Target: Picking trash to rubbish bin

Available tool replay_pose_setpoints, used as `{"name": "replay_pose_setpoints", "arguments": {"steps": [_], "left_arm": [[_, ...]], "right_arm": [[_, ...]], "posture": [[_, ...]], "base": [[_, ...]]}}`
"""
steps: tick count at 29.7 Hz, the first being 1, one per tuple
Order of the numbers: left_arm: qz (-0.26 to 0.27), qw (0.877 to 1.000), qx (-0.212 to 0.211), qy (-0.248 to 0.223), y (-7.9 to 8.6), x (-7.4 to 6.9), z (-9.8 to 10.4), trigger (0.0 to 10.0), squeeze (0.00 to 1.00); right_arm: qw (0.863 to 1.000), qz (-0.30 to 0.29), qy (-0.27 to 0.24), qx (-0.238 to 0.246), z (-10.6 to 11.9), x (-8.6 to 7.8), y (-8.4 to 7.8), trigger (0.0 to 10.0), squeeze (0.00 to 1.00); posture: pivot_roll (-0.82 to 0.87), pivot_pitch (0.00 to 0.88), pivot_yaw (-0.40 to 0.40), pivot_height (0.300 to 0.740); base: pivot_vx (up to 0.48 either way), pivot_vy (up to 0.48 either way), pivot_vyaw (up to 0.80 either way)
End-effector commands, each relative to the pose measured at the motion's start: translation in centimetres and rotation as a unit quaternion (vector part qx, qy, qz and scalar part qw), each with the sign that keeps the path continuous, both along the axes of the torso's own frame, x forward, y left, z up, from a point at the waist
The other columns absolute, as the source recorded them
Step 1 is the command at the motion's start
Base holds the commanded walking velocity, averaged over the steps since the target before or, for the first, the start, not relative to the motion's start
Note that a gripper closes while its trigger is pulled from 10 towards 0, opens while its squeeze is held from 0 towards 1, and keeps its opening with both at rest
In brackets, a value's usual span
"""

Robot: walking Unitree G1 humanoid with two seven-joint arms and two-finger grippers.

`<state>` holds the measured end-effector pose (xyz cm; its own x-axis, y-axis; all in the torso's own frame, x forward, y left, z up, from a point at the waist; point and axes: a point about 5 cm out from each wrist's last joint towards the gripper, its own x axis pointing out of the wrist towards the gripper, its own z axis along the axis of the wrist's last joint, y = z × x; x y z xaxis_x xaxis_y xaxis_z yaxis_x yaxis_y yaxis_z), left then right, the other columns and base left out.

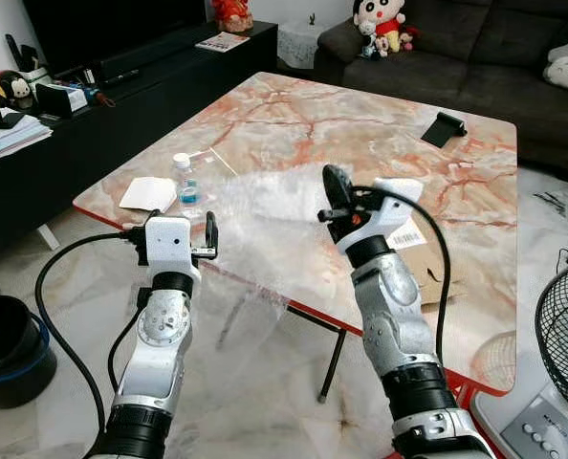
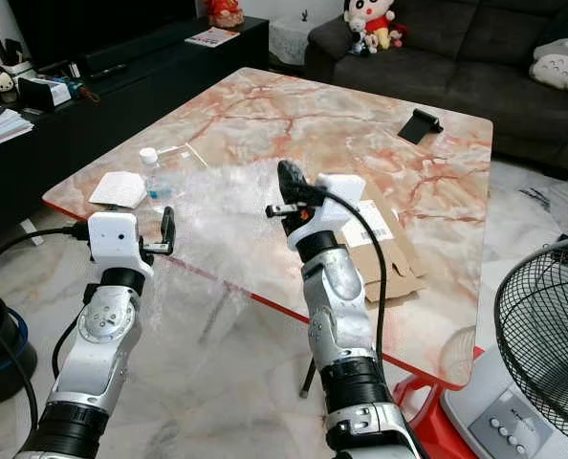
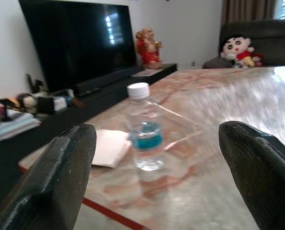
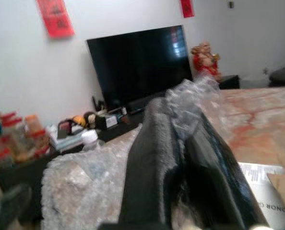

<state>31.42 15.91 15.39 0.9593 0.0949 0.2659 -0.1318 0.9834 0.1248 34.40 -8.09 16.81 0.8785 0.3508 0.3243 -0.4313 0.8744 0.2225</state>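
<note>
A large sheet of clear bubble wrap [image 1: 265, 206] lies on the marble table [image 1: 360, 124] and droops over its near edge. My right gripper [image 1: 334, 193] is raised above the table and shut on the sheet's upper corner; the wrap [image 4: 190, 96] bunches between the black fingers [image 4: 152, 158]. A small clear water bottle [image 1: 186, 185] with a white cap and blue label stands near the table's left corner. My left gripper [image 1: 174, 222] hovers at that corner just short of the bottle [image 3: 143, 129], open wide, fingers [image 3: 56, 177] empty. A black bin [image 1: 7, 349] sits on the floor at the far left.
A white napkin [image 1: 148, 193] lies beside the bottle. Flattened cardboard [image 1: 427, 258] with a label lies on the right of the table, a black item [image 1: 444, 127] farther back. A fan [image 1: 566, 335] stands at the right, a TV bench [image 1: 93, 105] left, a sofa [image 1: 475, 57] behind.
</note>
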Motion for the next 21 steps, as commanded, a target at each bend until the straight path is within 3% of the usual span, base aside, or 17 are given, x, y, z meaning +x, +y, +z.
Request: {"name": "replay_pose_setpoints", "arguments": {"steps": [1, 4, 8, 21], "left_arm": [[0.004, 1.0, 0.012, -0.019, 0.0, -0.1, 0.8, 10.0, 0.0], [0.015, 1.0, 0.01, -0.025, 0.1, -0.2, 0.8, 10.0, 0.0], [0.027, 0.999, 0.015, -0.032, 0.2, -0.1, 1.0, 10.0, 0.0], [0.043, 0.998, 0.031, -0.046, 0.5, -0.2, 1.3, 10.0, 0.0]], "right_arm": [[1.0, -0.008, 0.001, 0.001, -0.4, -0.1, 0.0, 10.0, 0.0], [1.0, -0.009, -0.01, -0.007, -0.4, -0.3, 0.1, 10.0, 0.0], [0.998, -0.031, -0.023, -0.056, -1.2, -0.5, 0.0, 10.0, 0.0], [0.995, -0.032, -0.036, -0.091, -2.6, -1.4, 0.9, 10.0, 0.0]], "posture": [[0.05, 0.039, -0.017, 0.74], [0.04, 0.032, -0.012, 0.74], [0.04, 0.016, -0.009, 0.74], [0.04, 0.0, -0.006, 0.74]], "base": [[0.0, 0.0, 0.0], [0.0, 0.0, 0.0], [0.0, 0.0, 0.0], [0.0, 0.0, 0.0]]}}
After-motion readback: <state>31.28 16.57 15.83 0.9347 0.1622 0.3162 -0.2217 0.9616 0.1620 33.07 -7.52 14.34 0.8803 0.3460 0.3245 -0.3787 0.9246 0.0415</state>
